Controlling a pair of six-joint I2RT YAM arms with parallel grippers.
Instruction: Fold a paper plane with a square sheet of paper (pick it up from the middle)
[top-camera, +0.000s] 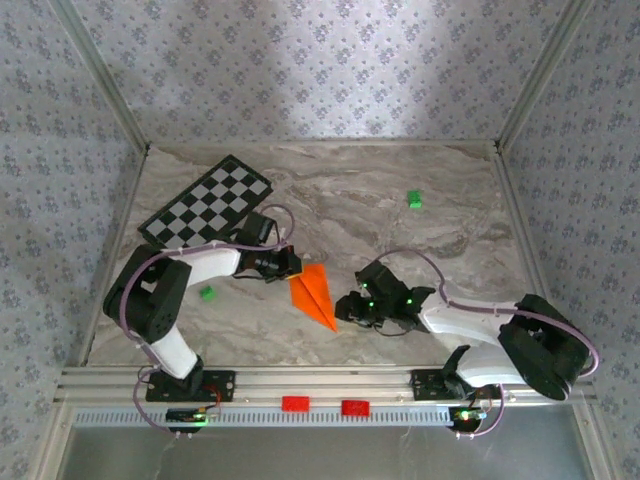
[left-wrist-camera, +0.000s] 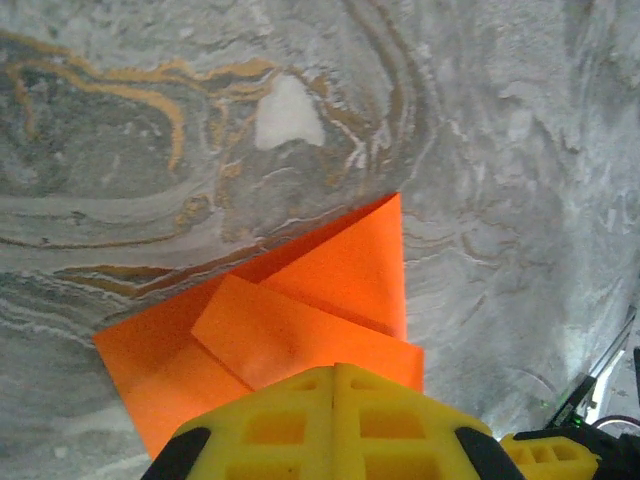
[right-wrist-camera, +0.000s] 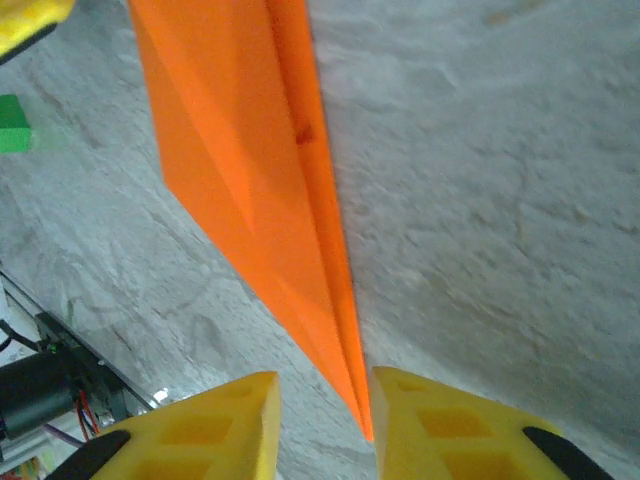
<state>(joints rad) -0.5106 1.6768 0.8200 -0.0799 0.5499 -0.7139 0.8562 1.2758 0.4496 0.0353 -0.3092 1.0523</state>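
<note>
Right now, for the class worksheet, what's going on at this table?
Two robot arms are folding orange paper. The paper plane lies on the marble table, already a narrow dart. The left gripper, fingers shut, is at its wide end; the right gripper is open, its fingers either side of the pointed tip.

Orange paper plane (top-camera: 313, 295), grey marbled table (top-camera: 400, 250), black-and-white checkered board (top-camera: 208, 203), green block (top-camera: 414, 199)

One paper plane (top-camera: 313, 295), two green blocks (top-camera: 414, 199) (top-camera: 206, 293), one checkered board (top-camera: 208, 202), two red blocks (top-camera: 295, 404) (top-camera: 355, 407), two arms (top-camera: 160, 300) (top-camera: 470, 320).
</note>
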